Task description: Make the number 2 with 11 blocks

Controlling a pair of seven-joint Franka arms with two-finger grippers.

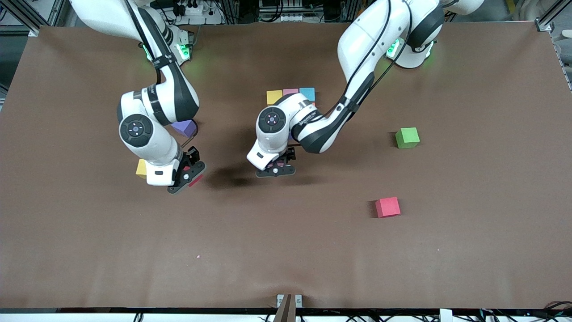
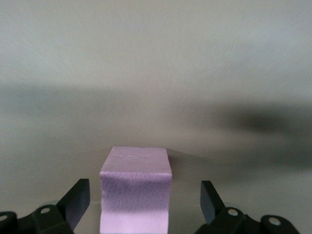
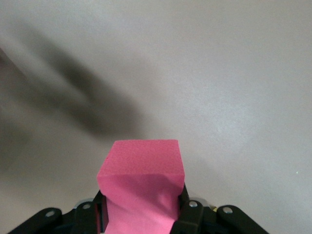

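Observation:
A pale pink block point(image 2: 136, 195) stands on the table between the fingers point(image 2: 78, 200) of my left gripper point(image 1: 277, 169), which is open with a gap on each side of the block. My right gripper point(image 1: 187, 174) is shut on a bright pink block point(image 3: 142, 185) over bare table beside a yellow-orange block point(image 1: 141, 167). A yellow block point(image 1: 274, 96), a pink block point(image 1: 290, 91) and a light blue block point(image 1: 307, 93) form a row, and the left arm hides whatever lies just nearer the camera. A purple block point(image 1: 184, 127) and a red block point(image 1: 387, 207) lie apart.
A green cube point(image 1: 407, 137) sits toward the left arm's end of the table, farther from the camera than the red block. The brown table top point(image 1: 286, 250) stretches wide toward the camera.

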